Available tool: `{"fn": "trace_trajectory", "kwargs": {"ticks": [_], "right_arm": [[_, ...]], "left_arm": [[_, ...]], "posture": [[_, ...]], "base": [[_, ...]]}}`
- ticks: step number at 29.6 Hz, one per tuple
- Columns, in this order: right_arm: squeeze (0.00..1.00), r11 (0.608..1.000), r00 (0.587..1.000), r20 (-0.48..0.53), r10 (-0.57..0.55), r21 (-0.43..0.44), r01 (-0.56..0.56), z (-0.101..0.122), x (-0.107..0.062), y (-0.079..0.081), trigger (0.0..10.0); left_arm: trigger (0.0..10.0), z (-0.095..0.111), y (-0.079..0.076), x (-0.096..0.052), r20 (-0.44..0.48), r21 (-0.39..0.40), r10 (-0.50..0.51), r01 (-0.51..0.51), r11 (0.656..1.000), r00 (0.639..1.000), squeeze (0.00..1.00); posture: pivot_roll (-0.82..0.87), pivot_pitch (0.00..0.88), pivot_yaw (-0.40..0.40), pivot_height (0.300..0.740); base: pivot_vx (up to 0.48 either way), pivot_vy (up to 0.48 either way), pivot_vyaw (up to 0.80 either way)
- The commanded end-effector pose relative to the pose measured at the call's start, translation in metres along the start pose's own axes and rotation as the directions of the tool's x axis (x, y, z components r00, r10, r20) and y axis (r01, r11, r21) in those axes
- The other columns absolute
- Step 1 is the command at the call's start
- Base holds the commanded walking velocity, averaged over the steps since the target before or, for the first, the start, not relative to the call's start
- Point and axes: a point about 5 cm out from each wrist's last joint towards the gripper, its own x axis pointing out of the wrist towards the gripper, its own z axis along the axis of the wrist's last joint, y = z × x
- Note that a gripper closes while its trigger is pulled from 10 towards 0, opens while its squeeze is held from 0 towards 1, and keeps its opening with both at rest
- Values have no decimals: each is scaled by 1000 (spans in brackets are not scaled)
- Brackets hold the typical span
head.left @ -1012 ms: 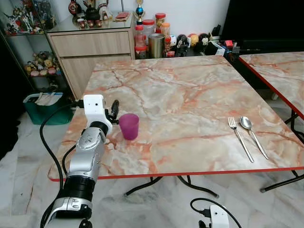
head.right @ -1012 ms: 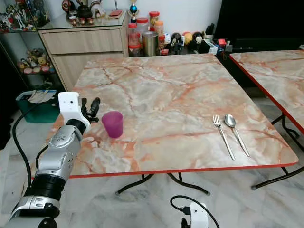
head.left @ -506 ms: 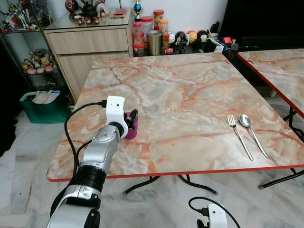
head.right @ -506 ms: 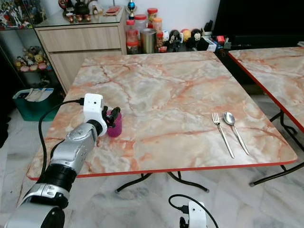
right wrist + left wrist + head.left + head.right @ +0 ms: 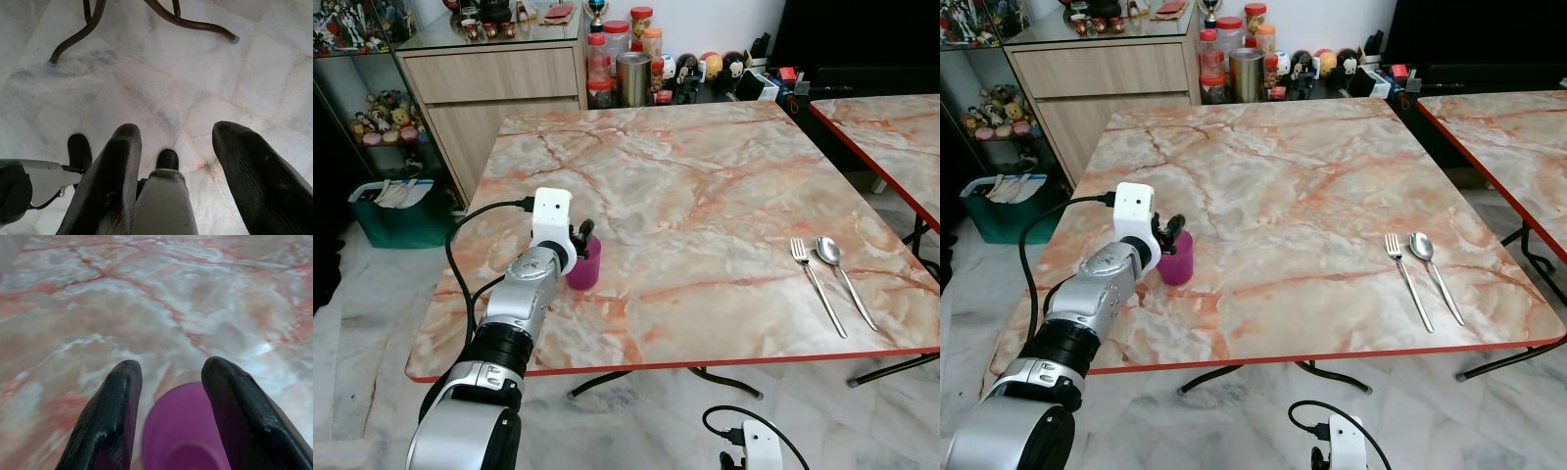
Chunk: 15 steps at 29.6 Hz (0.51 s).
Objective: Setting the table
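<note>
A purple cup (image 5: 587, 266) stands upright on the marble table (image 5: 705, 186), near its left front corner. My left gripper (image 5: 582, 243) reaches in over the table's front edge and straddles the cup. In the left wrist view its black fingers (image 5: 115, 406) stand open on either side of the cup (image 5: 183, 431). A fork (image 5: 818, 284) and a spoon (image 5: 842, 284) lie side by side near the front right of the table. My right gripper (image 5: 173, 132) hangs open above the floor, below the table's front edge.
A second marble table (image 5: 891, 127) stands close on the right. A wooden cabinet (image 5: 489, 78) and several jars (image 5: 631, 69) sit behind the table. A green bin (image 5: 396, 211) is on the floor at the left. Metal table legs (image 5: 186, 22) cross beneath.
My left gripper has moved right, from beside the cup to around it. The camera has shifted a little. The cup, fork and spoon stay in place.
</note>
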Motion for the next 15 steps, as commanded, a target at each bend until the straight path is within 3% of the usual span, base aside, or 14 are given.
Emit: {"fn": "trace_trajectory", "kwargs": {"ticks": [1, 3, 8, 15], "right_arm": [[0, 1000, 1000, 8, 5, -4, -4, 3, 1, 1, 10000], [0, 1000, 1000, 6, 8, -13, -8, 3, 1, 0, 10000], [0, 1000, 1000, 6, 8, -13, -8, 3, 1, 0, 10000], [0, 1000, 1000, 8, 15, -18, -15, 4, 1, 0, 10000]], "left_arm": [[10000, 2, 8, 0, 12, 15, 39, -39, 999, 999, 0], [10000, -8, 11, -1, -37, 29, 45, -44, 999, 998, 0], [10000, -12, 11, -1, -49, 27, 52, -50, 998, 997, 0], [10000, -26, 4, -2, -117, 47, 15, -9, 999, 993, 0]], "posture": [[17, 0, 36, 740], [19, 0, 32, 740], [18, 0, 30, 740], [15, 0, 30, 740]], "base": [[0, 0, 0], [0, 0, 0], [0, 0, 0], [0, 0, 0]]}}
